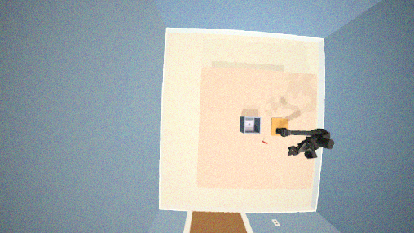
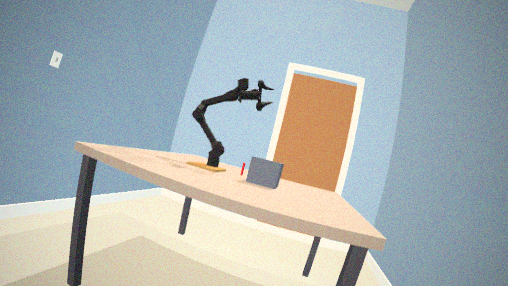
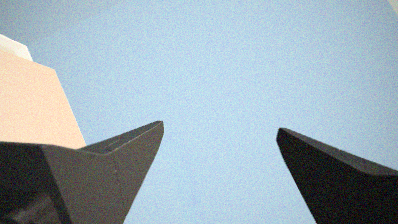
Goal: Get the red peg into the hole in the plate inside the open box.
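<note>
The slim red peg [image 1: 265, 142] [image 2: 243, 169] stands upright on the worktop [image 1: 232, 163] [image 2: 300, 200] near the open, grey-blue box [image 1: 243, 125] [image 2: 265, 172], outside it.

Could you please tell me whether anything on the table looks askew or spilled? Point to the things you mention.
Nothing looks spilled or askew: the red peg [image 1: 265, 142] [image 2: 243, 169] stands upright beside the open box [image 1: 242, 125] [image 2: 264, 172].

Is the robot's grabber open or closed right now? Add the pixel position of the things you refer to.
It's open. In the wrist view the gripper's [image 1: 290, 151] [image 2: 271, 96] [image 3: 220, 128] two fingertips are far apart, with only blue wall showing between them.
</note>
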Action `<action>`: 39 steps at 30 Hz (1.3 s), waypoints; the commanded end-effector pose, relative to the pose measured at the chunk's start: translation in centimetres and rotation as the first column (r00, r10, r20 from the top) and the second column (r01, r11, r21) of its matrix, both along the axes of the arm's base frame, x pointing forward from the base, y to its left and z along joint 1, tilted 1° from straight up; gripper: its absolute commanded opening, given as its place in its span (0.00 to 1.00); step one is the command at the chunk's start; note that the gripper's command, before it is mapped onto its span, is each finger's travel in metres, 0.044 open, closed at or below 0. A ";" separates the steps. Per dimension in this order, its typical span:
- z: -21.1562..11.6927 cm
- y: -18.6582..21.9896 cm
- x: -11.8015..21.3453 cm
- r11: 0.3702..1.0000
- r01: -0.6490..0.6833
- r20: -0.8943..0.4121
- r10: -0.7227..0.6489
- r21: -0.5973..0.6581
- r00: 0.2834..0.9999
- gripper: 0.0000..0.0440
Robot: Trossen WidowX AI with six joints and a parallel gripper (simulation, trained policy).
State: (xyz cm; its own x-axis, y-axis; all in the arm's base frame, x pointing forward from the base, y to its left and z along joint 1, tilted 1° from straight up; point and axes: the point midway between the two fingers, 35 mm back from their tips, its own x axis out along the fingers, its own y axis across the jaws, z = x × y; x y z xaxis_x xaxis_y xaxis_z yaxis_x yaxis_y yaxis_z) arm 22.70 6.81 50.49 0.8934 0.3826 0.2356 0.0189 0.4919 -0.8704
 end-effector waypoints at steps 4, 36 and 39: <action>-1.4 -0.5 0.7 0.996 0.013 -0.105 -0.004 0.085 0.994 1.00; -14.6 -1.9 2.2 0.695 0.449 -0.760 0.221 0.562 0.611 1.00; -15.9 -1.9 2.0 0.648 0.511 -0.794 0.254 0.564 0.553 1.00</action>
